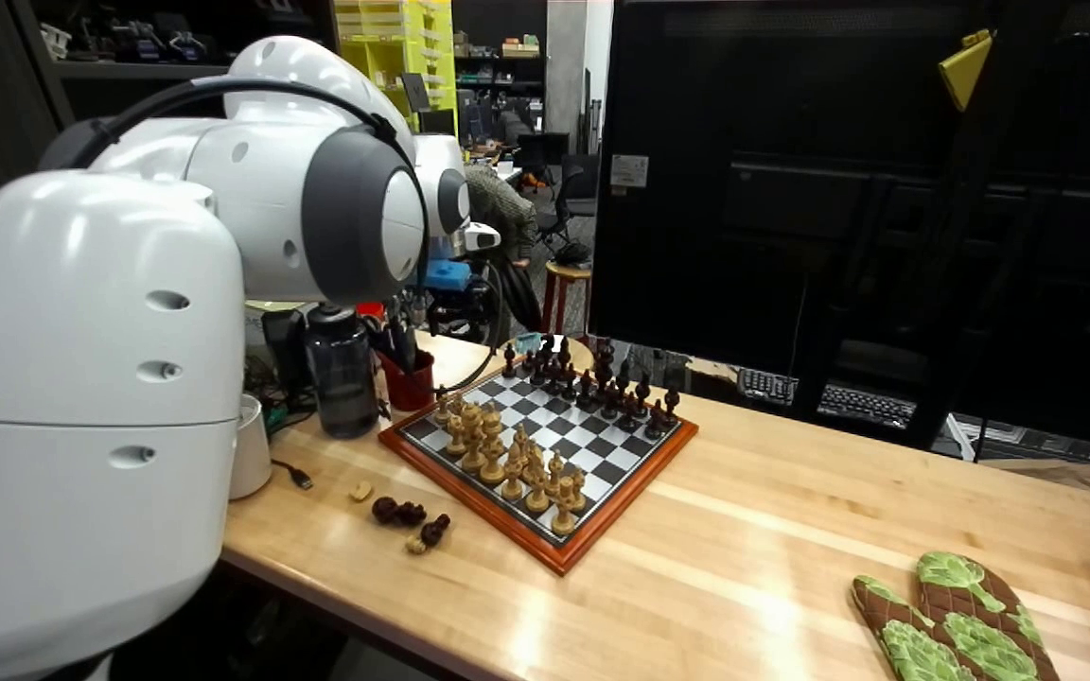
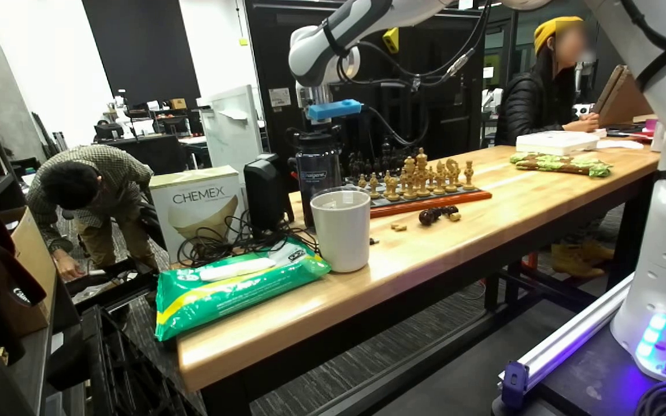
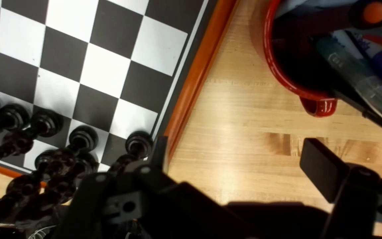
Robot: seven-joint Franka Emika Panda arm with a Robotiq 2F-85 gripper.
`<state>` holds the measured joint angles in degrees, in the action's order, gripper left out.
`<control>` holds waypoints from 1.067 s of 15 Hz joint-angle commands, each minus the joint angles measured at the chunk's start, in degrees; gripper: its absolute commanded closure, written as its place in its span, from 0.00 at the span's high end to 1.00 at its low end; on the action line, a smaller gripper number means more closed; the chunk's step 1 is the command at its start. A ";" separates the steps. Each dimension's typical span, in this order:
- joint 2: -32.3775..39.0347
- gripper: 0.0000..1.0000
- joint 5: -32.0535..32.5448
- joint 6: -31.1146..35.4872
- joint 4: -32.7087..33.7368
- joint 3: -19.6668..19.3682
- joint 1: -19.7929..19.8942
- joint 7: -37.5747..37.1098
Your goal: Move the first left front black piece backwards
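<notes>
The chessboard with a red-brown frame (image 1: 621, 501) stands on the wooden table; its frame also shows in the wrist view (image 3: 197, 81). Dark pieces (image 1: 602, 383) stand along the far side, light pieces (image 1: 507, 454) along the near side. In the wrist view, one dark piece (image 3: 139, 145) stands alone near the board's edge, just left of a finger. More dark pieces (image 3: 46, 122) stand farther left. My gripper (image 3: 237, 152) is open and empty. Its fingers span bare table beside the board's frame. In both exterior views the fingers cannot be made out clearly.
A red mug of pens (image 3: 281, 79) stands close to the board's edge and gripper. A dark bottle (image 1: 342, 378) and white cup (image 2: 341, 231) stand nearby. Loose dark pieces (image 1: 398, 512) lie before the board. Oven mitts (image 1: 966, 624) lie farther along the table.
</notes>
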<state>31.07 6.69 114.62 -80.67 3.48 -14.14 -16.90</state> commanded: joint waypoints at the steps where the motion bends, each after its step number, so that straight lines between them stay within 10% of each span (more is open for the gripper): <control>1: -1.45 1.00 -0.02 -1.27 -1.09 -0.59 -0.49 -2.38; 16: 0.84 1.00 -1.61 -2.44 0.30 -0.60 1.49 -1.39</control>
<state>31.61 6.43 113.71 -80.98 2.94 -12.97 -18.50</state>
